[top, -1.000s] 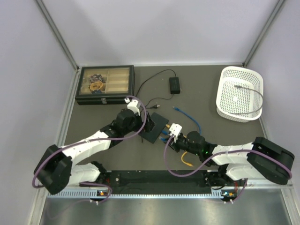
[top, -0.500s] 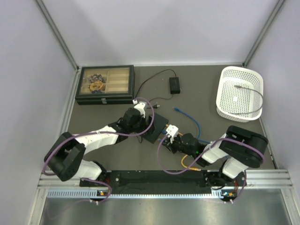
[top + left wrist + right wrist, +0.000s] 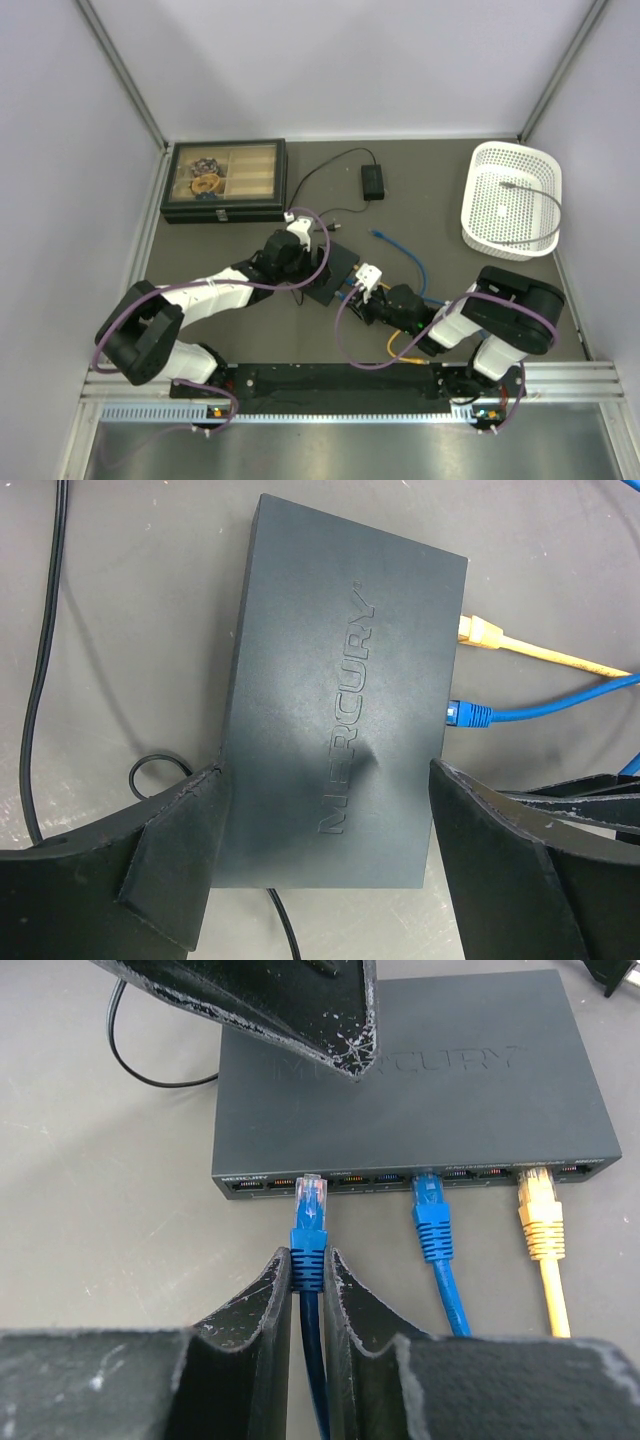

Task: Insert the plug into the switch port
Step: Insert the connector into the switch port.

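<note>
The right gripper's [image 3: 308,1265] jaws are pinching the ribbed boot of a blue cable plug with a clear plastic tip [image 3: 310,1215], keeping it level and aimed at the port row. The plug's tip is sitting right at the mouth of the switch port [image 3: 312,1178] near the left end of that row, with most of the clear part showing outside the socket. The row is running along the front edge of a flat, dark grey plastic switch box [image 3: 420,1090]. Further right along the row, a second blue plug [image 3: 432,1222] and a yellow plug [image 3: 541,1215] are sitting in their own ports.

The left gripper's [image 3: 325,780] jaws are standing wide apart, its black fingers [image 3: 170,850] flanking the box on two opposite sides. Whether they are touching it I cannot tell.

A thin black lead [image 3: 45,680] is curving over the grey table [image 3: 440,180] beside the box. Farther back, a small black power brick [image 3: 372,181], a black compartment case with a clear top [image 3: 224,180] and a white plastic basket [image 3: 513,198] are lying well apart.
</note>
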Motion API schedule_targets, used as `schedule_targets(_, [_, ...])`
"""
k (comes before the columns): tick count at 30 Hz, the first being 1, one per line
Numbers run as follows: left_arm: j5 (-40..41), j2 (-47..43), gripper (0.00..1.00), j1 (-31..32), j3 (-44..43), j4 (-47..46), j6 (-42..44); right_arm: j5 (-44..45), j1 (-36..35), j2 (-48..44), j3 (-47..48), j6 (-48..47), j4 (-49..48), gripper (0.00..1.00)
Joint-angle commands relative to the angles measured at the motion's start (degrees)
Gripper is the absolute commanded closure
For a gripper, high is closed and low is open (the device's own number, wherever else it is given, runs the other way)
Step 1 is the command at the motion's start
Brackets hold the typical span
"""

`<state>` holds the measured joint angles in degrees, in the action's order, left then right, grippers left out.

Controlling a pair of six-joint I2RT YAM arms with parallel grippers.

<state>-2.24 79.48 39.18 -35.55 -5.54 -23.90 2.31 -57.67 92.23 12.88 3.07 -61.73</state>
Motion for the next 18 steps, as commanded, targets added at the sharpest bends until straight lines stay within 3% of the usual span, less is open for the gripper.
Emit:
schedule_targets(1, [-0.57,-0.12,0.15,0.2,-0.05,1.59,-0.44,0.07,-0.95,0.94,1.18,0.88,-3.22,1.0])
schedule_targets(18, [-0.57,-0.73,0.16,0.2,-0.05,1.06,-1.24,0.42,-0.95,3.22,1.88,1.68,-3.47,1.0])
